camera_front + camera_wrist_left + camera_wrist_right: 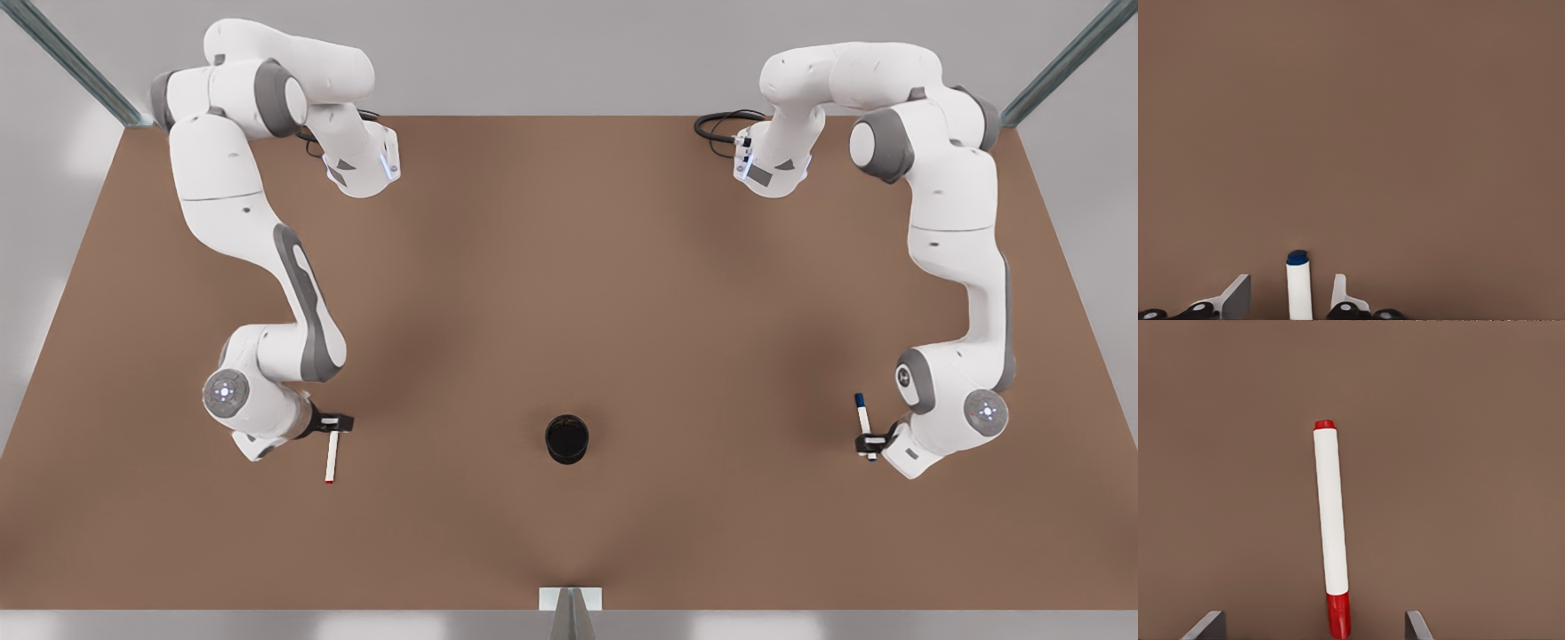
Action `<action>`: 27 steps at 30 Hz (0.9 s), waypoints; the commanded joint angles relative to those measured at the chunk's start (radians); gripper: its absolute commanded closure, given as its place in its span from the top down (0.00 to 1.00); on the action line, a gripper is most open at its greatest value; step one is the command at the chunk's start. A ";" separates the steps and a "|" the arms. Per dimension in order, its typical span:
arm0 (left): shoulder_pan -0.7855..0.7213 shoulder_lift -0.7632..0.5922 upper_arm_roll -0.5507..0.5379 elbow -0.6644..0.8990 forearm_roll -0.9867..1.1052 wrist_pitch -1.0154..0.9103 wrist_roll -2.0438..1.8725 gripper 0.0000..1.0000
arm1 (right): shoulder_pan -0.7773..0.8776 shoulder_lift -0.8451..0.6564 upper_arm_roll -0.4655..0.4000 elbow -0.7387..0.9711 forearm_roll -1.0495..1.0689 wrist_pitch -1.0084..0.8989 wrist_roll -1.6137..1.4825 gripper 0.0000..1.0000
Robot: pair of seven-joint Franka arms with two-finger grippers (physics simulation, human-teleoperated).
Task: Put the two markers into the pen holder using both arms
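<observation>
the red-capped marker [332, 457] lies flat on the brown counter [569, 293] in the lower left of the front view, its barrel running up to the right gripper [335, 423], which sits over its upper end; in the right wrist view the same marker [1331, 527] lies between two widely spread fingers [1205, 625] that stand clear of it on both sides, so nothing is pinched yet. the blue-capped marker [863, 423] is at the lower right of the front view, its dark cap pointing up the frame, with the left gripper [867, 442] at its lower end; in the left wrist view the barrel [1299, 285] stands between the fingers [1235, 297] with a gap showing on each side, so they look spread rather than closed on it. the pen holder [567, 438] stands upright at the lower centre of the front view, well apart from both markers and roughly midway between them. judged from their look, the markers are light, stiff and smooth-barrelled, apt to roll or pivot if caught near an end; a squeeze across the white barrel nearer its middle would likely hold steadier. the holder is small and probably easy to knock over when a tip comes in off-centre.
</observation>
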 commanded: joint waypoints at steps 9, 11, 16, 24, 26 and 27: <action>0.000 0.017 0.000 0.001 0.001 0.023 0.015 0.61 | 0.010 0.062 0.000 0.026 -0.015 0.070 0.058 1.00; -0.001 0.015 0.000 0.001 0.001 0.023 0.015 0.53 | 0.012 0.083 0.001 0.064 -0.015 0.064 0.066 0.94; 0.000 0.021 0.000 0.001 -0.001 0.023 0.015 0.41 | 0.010 0.105 0.000 0.073 -0.014 0.070 0.057 0.75; -0.005 0.015 0.000 0.002 -0.001 0.017 0.001 0.21 | 0.007 0.113 0.000 0.073 -0.014 0.070 0.066 0.60; -0.017 -0.018 -0.005 0.005 0.004 -0.032 0.012 0.21 | 0.007 0.113 0.000 0.073 -0.014 0.070 0.068 0.56; -0.040 -0.052 -0.011 0.011 0.006 -0.101 0.021 0.21 | 0.007 0.113 0.000 0.073 -0.014 0.072 0.068 0.51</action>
